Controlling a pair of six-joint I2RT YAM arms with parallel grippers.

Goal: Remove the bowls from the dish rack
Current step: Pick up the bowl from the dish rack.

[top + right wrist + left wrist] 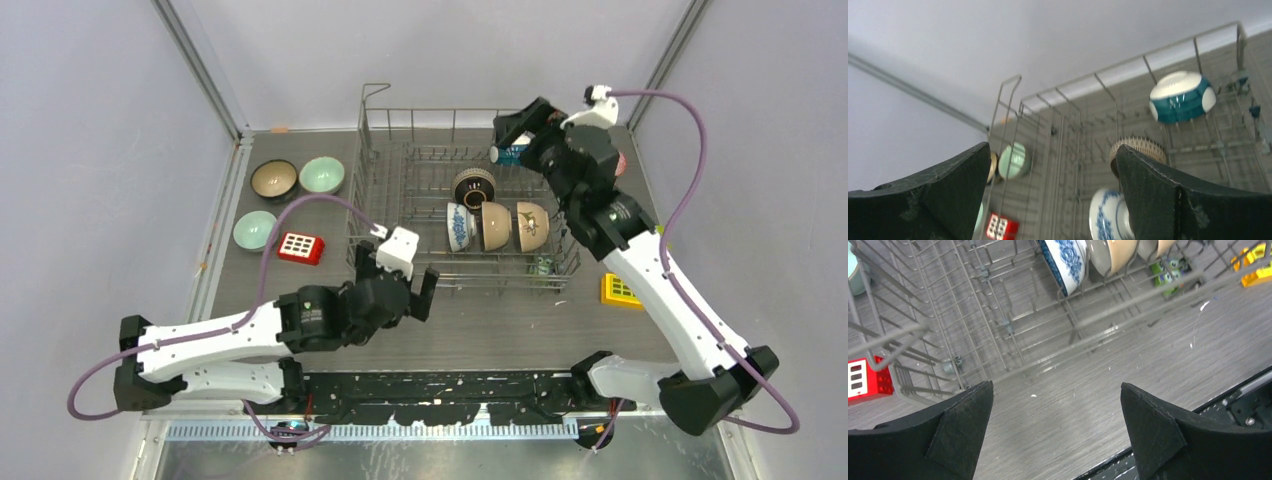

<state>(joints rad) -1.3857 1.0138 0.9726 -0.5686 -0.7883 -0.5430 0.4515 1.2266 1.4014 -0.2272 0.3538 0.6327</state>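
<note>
The grey wire dish rack (420, 170) stands mid-table. In it are a dark brown bowl (474, 186), a blue-and-white bowl (459, 226), two cream bowls (495, 226) on edge, and a teal-and-white bowl (508, 153) at the far side. My right gripper (512, 138) is open and empty above the teal bowl (1180, 96). My left gripper (396, 274) is open and empty at the rack's near left corner, over bare table (1057, 410). A brown bowl (273, 179) and two pale green bowls (322, 175) sit on the table to the left.
A red toy block (301, 247) lies left of the rack, near the left gripper. A yellow block (620, 290) lies at the right by the right arm. A green owl figure (543, 265) sits at the rack's near right corner.
</note>
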